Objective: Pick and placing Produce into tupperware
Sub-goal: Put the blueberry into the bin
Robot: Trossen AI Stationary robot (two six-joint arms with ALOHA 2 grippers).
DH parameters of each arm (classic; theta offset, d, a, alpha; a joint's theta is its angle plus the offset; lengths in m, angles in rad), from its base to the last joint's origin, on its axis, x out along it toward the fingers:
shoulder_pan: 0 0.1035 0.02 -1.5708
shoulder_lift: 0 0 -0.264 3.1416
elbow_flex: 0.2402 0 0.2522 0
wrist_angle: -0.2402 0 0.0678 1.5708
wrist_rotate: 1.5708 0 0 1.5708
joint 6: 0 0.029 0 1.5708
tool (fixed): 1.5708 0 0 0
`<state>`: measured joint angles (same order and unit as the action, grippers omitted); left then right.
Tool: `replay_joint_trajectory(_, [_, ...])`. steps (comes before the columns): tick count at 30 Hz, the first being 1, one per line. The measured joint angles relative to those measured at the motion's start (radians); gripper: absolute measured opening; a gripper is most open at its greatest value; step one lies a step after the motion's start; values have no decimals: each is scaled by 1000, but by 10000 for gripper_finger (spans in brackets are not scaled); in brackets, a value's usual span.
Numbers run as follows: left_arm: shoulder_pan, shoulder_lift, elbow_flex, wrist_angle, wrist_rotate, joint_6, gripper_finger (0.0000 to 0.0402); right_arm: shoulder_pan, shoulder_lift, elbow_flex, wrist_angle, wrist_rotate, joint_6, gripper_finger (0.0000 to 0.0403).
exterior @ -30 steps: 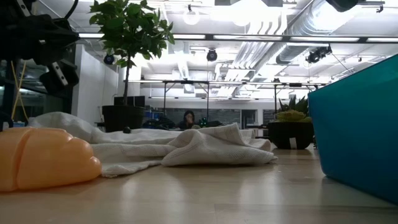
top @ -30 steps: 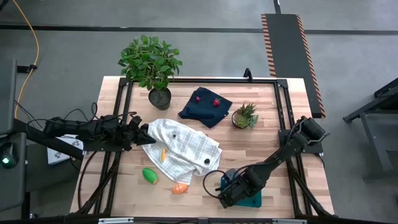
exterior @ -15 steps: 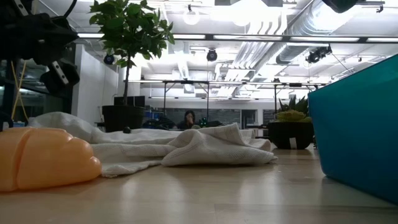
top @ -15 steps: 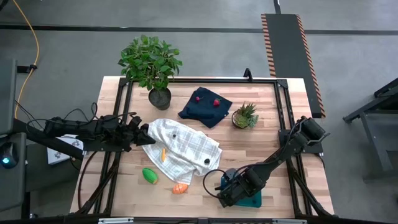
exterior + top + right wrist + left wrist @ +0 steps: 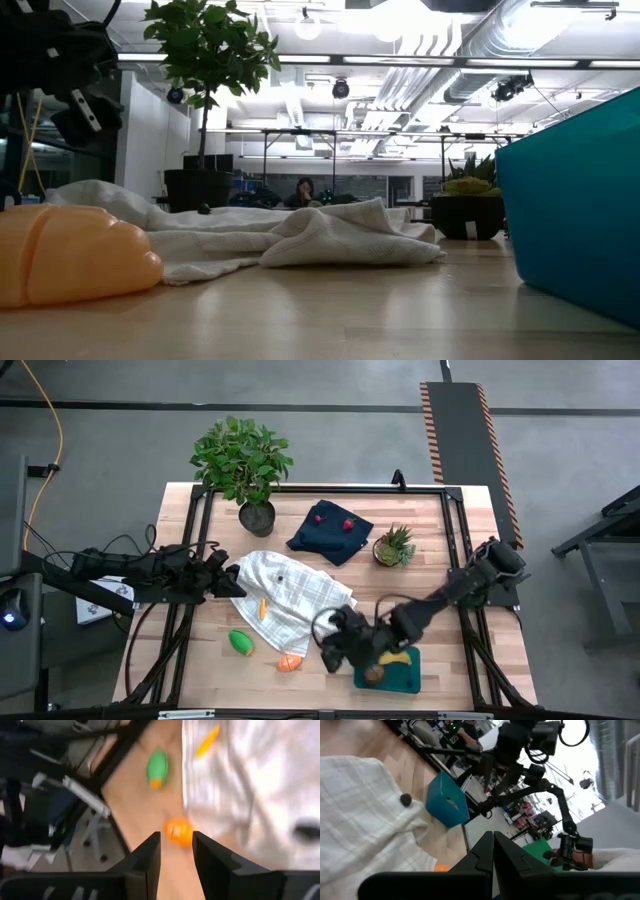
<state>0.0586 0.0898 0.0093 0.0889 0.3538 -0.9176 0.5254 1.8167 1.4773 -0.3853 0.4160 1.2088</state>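
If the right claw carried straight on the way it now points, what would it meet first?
Most likely the round orange piece, which sits centred between the open right claw's fingers in the right wrist view. In the high view that piece lies just beyond the claw. Depth is unclear, so this is a judgement.

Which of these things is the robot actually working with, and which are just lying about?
Job: tupperware holding a banana and a brown piece; green piece; orange piece; small orange piece; red berries.

Lying about: checked cloth; navy cloth; leafy plant; spiky plant.
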Motion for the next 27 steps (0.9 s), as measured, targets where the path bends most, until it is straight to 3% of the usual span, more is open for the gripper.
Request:
replay_joint_trajectory(6, [0, 0, 0, 60, -15, 20, 1, -118, -5, 0, 76, 69, -163, 103])
replay_joint_trajectory(11, [0, 0, 10, 124, -24, 57, 1, -166, -5, 0, 462, 41, -564, 103])
replay_joint_trajectory(14, [0, 0, 78, 88, -20, 153, 1, -177, -20, 1, 559, 27, -677, 103])
replay_joint_trajectory(17, [0, 12, 185, -68, -50, 265, 1, -185, -49, 1, 471, 87, -692, 103])
replay_joint_trajectory(22, [0, 108, 424, -427, -201, 429, 1, -192, -123, 1, 226, 283, -645, 103])
replay_joint_trajectory(27, [0, 284, 615, -575, -286, 563, 1, -236, -190, 1, 70, 280, -648, 103])
